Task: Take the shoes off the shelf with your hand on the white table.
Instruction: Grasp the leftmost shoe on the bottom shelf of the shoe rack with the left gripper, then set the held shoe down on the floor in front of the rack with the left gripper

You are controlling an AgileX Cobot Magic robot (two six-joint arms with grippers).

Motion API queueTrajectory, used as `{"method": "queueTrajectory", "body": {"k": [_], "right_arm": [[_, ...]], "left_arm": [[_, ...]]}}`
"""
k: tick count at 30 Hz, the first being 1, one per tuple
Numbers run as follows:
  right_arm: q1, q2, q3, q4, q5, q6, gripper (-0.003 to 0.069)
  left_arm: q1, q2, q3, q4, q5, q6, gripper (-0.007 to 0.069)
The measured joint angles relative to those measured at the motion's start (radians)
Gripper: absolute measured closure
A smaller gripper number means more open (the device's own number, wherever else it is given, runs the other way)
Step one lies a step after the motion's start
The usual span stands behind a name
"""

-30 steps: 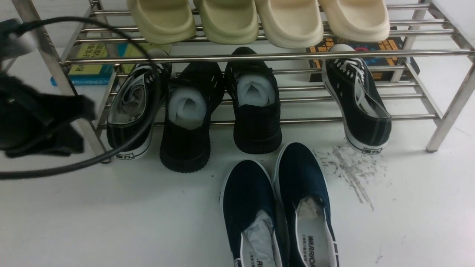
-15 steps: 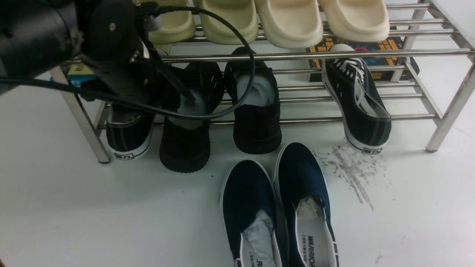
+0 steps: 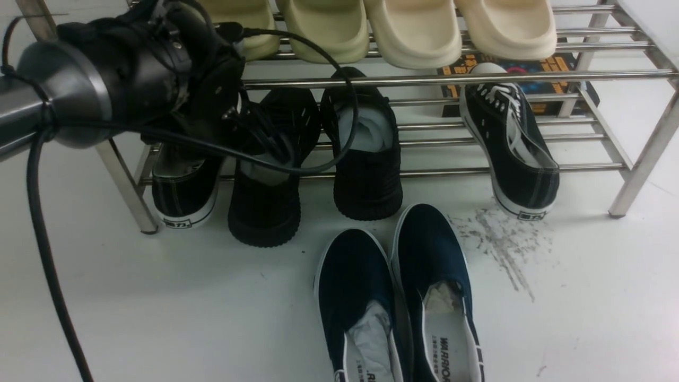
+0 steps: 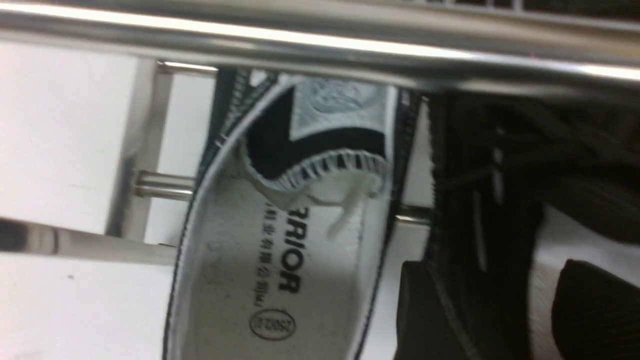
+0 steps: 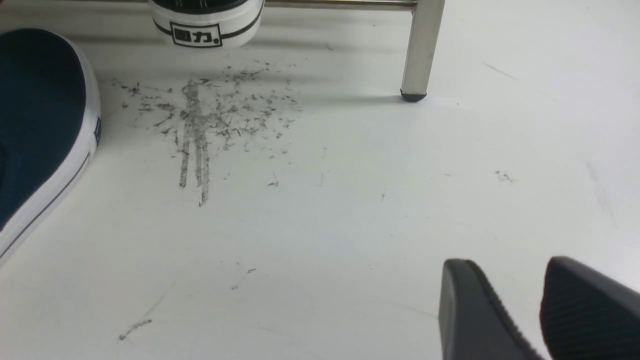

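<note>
Black knit shoes (image 3: 368,180) sit toes-in on the shelf (image 3: 403,80), heels out over the bench (image 3: 159,297). One lies right under my left tool (image 4: 495,272), whose jaws are spread across its collar wall without gripping yet. I came in low to clear the upper rail.

Front faces shelf (image 3: 477,79); wrist views seemingly closer.

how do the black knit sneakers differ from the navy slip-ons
The black knit sneakers sit on the lower tier of the shelf; the navy slip-ons lie on the white table. The sneakers have black soles; the slip-ons have white trim. Both pairs are stuffed with white paper.
</note>
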Motion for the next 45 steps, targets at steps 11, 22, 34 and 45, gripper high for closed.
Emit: {"method": "queueTrajectory", "body": {"k": [11,22,34,45], "right_arm": [[0.000,0.000,0.000,0.000,0.000,0.000,0.0422],[0.000,0.000,0.000,0.000,0.000,0.000,0.0422],[0.000,0.000,0.000,0.000,0.000,0.000,0.0422],[0.000,0.000,0.000,0.000,0.000,0.000,0.0422]], "left_arm": [[0.000,0.071,0.000,0.013,-0.054,-0.053,0.0251],[-0.001,0.095,-0.002,0.021,-0.060,-0.065,0.0515],[-0.001,-0.064,-0.002,-0.259,0.056,0.095,0.0568],[-0.001,-0.316,0.000,-0.486,0.318,0.314,0.0568]]}}
